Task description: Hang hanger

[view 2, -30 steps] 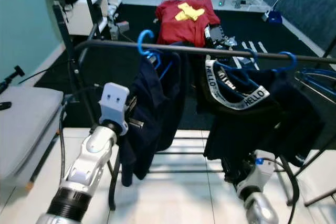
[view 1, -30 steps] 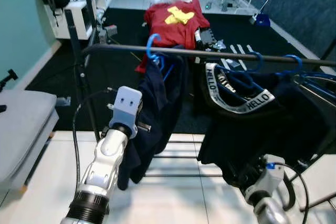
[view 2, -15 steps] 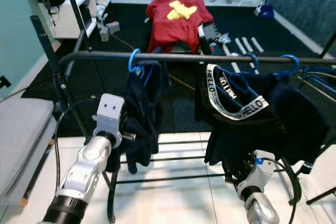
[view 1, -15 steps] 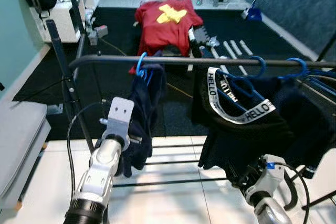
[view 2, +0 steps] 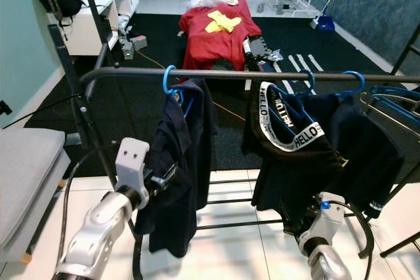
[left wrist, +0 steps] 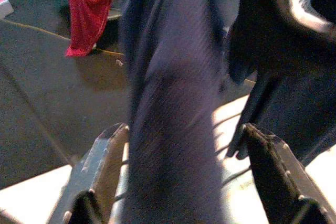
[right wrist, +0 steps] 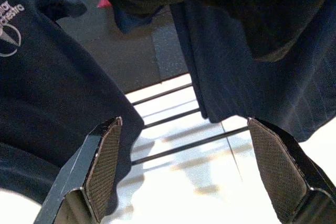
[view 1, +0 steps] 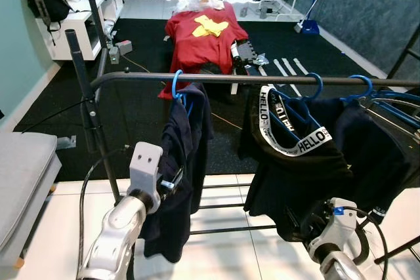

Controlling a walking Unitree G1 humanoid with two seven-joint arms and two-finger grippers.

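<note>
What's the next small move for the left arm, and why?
Probably ease the left gripper back from the navy garment. The blue hanger already hooks the rail, and the open fingers straddle the cloth without pinching it.

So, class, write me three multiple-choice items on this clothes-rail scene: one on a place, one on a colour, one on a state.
1. Where does the dark garment nearest the left gripper hang?
A. from the rail
B. on the floor
C. on the grey cushion

2. What colour is its hanger?
A. red
B. blue
C. white

3. How do the right gripper fingers stand?
A. shut on cloth
B. shut on the rail
C. open

Answers: 1 A, its hook sits over the rail; 2 B, the hook is blue; 3 C, the fingers stand wide apart.
</note>
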